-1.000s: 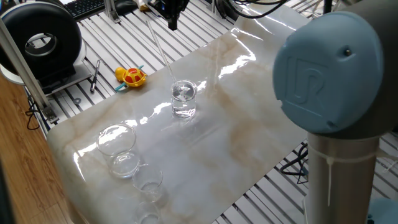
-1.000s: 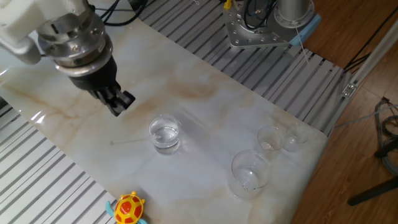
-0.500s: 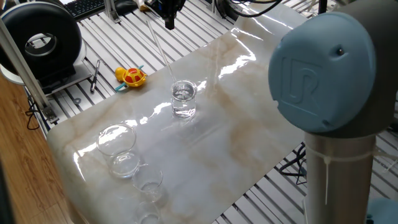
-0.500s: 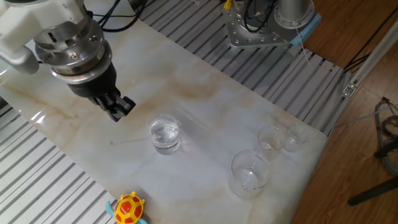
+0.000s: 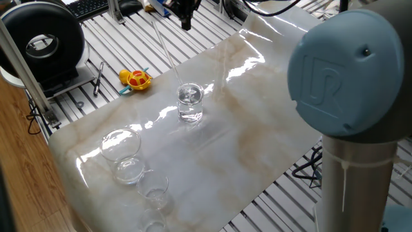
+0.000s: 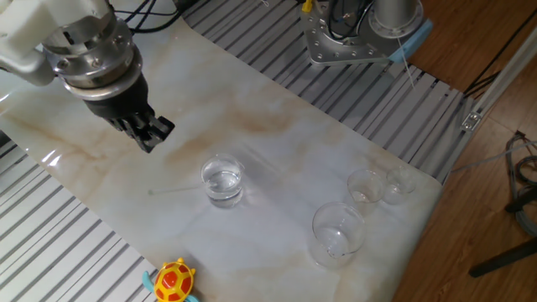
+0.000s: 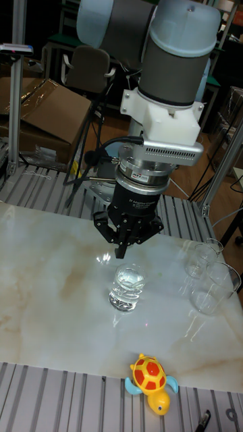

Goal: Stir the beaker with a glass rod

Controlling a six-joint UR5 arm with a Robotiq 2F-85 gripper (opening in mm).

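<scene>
Claw: gripper (image 6: 152, 134) points straight down above the marble top, fingers drawn close together with nothing seen between them; in the tall fixed view its tip (image 7: 123, 251) hangs just above the beaker's rim, while the other fixed view places it up and to the left of the beaker, apart from it.
Arm pose: wrist vertical, black gripper body under a grey and white flange; a large blue-grey joint cap (image 5: 344, 67) fills the right of one fixed view.
Beaker: clear, straight-sided beaker (image 6: 222, 182) upright near the middle of the marble tabletop (image 6: 277, 159), with clear liquid inside; also seen at (image 5: 190, 103) and (image 7: 127, 287).
Glass rod: glass rod (image 5: 166, 48) leans out of the beaker, its lower end inside the glass, its upper part slanting up and away toward the slatted area; the gripper is not on it. In the other fixed view and the tall fixed view I cannot make the rod out.
Beside the beaker: wider rounded glass vessel (image 6: 338, 233) stands well apart toward the table's far end, with two small glass cups (image 6: 365, 185) just beyond it; the same group shows at (image 5: 120, 145) and (image 7: 214, 282).
Table edge: yellow and red toy turtle (image 6: 173, 280) lies across the marble's edge, partly over the slatted metal surface (image 6: 59, 243), near the beaker's side; also at (image 5: 136, 79) and (image 7: 152, 382).
Further out: black round device (image 5: 45, 42) sits on the slats at one corner; a keyboard (image 5: 89, 6) lies beyond it.
</scene>
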